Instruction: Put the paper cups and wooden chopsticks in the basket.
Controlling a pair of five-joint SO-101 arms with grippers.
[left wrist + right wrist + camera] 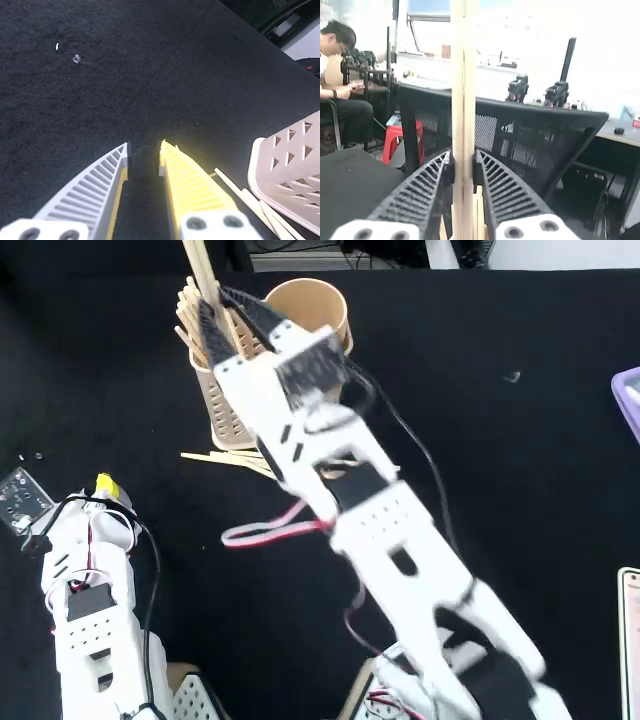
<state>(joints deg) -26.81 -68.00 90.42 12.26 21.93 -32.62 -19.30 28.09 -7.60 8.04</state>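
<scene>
Chopsticks [463, 75] pinched upright in right jaws above basket [222, 412]; left jaws spread.

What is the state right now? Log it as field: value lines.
right gripper: shut on chopsticks, held upright over the basket
left gripper: open, empty, above the table
basket contents: other chopsticks, cup
loose chopsticks: on the table beside the basket
cup: in the basket
</scene>
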